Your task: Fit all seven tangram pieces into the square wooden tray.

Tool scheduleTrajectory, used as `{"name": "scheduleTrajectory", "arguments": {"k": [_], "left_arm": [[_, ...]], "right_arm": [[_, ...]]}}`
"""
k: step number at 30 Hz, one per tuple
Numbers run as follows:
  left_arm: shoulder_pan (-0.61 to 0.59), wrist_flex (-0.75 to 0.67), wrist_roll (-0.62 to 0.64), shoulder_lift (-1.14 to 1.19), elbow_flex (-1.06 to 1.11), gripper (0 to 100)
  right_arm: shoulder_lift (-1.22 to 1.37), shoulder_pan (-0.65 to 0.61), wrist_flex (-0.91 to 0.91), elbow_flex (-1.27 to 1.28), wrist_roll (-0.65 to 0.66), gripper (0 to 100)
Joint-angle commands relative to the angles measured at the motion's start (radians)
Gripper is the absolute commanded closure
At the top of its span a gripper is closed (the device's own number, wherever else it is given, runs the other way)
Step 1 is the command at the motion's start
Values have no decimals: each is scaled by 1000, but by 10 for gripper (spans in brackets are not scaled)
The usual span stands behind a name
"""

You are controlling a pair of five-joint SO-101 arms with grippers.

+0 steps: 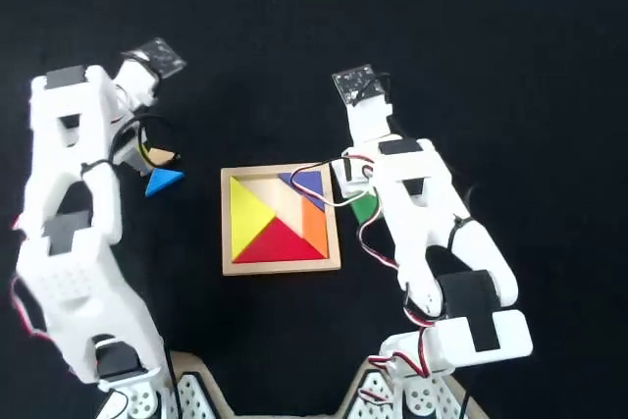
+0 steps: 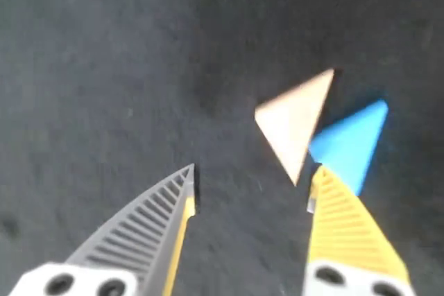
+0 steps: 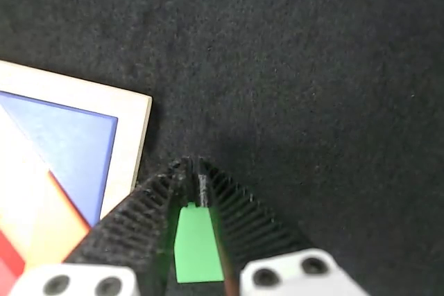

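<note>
The square wooden tray point(image 1: 281, 266) lies mid-table holding yellow, red, orange, blue-violet point(image 1: 307, 182) and pale wood pieces. Just off the tray's right edge, my right gripper point(image 1: 357, 195) is shut above a green piece point(image 1: 365, 207). In the right wrist view the green piece point(image 3: 193, 242) shows through the gap between the black fingers point(image 3: 239, 216), with the tray corner point(image 3: 133, 145) beside them. My left gripper point(image 2: 253, 177) hangs open over the cloth to the left of the tray. A tan triangle point(image 2: 294, 120) and a light blue triangle point(image 2: 350, 141) lie touching each other by its yellow finger point(image 2: 340, 223).
Black cloth covers the table point(image 1: 510, 95). The tan triangle point(image 1: 158, 156) and blue triangle point(image 1: 164, 180) lie left of the tray, partly under the left arm. Both arm bases stand at the near edge. Open cloth stretches behind the tray.
</note>
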Motion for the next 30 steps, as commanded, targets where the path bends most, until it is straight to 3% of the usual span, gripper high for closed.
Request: {"name": "scheduleTrajectory", "arguments": {"k": [1,6,19,26,30], "left_arm": [[35,12,-34,107,-208,736],[39,64,-43,169,-305,736],[50,199,-229,207,-340,737],[81,172,-221,215,-335,737],[82,132,-155,215,-329,737]], "right_arm": [[-4,14,-17,-27,-5,983],[-4,14,-17,-27,-5,983],[-4,14,-17,-28,-5,983],[-4,14,-17,-28,-5,983],[-4,14,-17,-28,-5,983]]}}
